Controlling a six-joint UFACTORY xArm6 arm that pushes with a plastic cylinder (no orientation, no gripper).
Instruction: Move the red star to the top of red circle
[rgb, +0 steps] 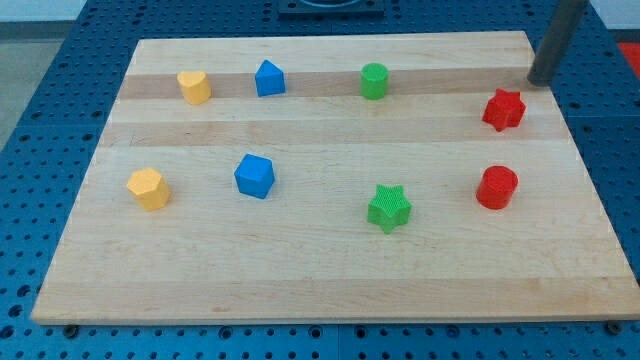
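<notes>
The red star (503, 109) was seen as a small, chunky block of bright red with short blunt points and a flat top face, lying flat on the wooden board (320, 280). It was placed near the board's right edge, in the upper part, not far from the top right corner. The red circle (496, 187), a short upright cylinder of the same red, was found directly below it toward the bottom edge, also near the right edge; the two were apart, with bare wood between them.

A gripper was carried by the arm, but no opening or closing could be reported. The dark rod was seen coming in from the top right corner, and my tip (541, 81) was set down just above and to the right of the red star, near it but not touching.

No brand, label or writing could be read on any block or on the board.

Along the top edge, a yellow heart-like block (194, 87), a blue house-shaped block (269, 78) and a green cylinder (374, 81) were ranged. Lower down, a yellow hexagon-like block (148, 188), a blue block (254, 176) and a green star (388, 207) were spread.
</notes>
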